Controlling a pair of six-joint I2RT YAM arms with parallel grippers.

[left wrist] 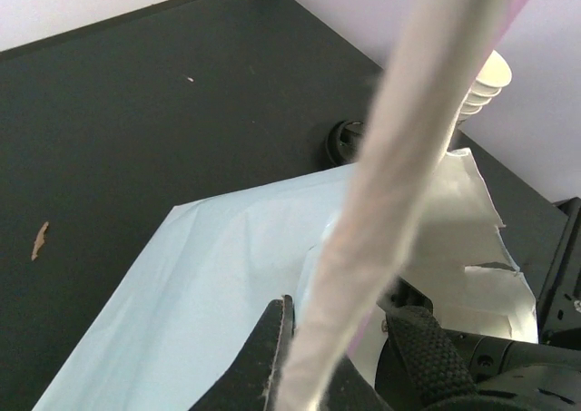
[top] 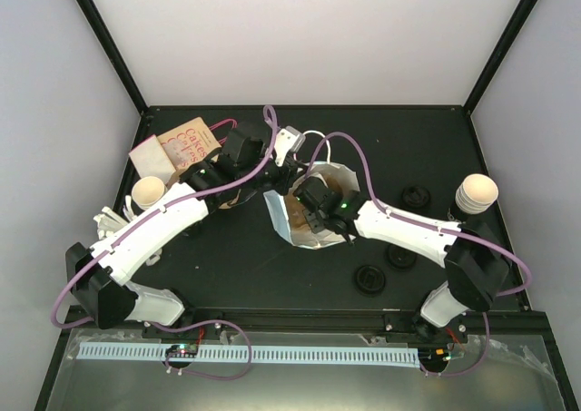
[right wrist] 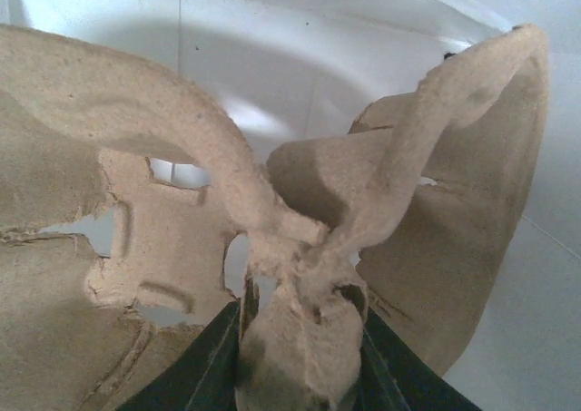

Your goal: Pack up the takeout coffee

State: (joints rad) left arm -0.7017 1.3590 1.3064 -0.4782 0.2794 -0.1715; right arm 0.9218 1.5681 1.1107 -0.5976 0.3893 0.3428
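black lids (top: 370, 279) lie on the surface (top: 227, 257) lower right of centre, with a cup stack (top: 476, 193) at the right edge. mid-frame the right tool (right wrist: 300, 357) pinches the pulp carrier (right wrist: 300, 184) inside the white bag (top: 280, 219); the left tool (left wrist: 340, 357) is clamped on its rim, and both arms cover the mouth. a printed brown bag (top: 186, 141) lies upper left.

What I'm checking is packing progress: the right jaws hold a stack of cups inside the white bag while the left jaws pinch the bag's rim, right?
Not cups: the right wrist view shows the right gripper shut on a pulp cup carrier. The rest stands: it is inside the white bag, whose rim the left gripper pinches.
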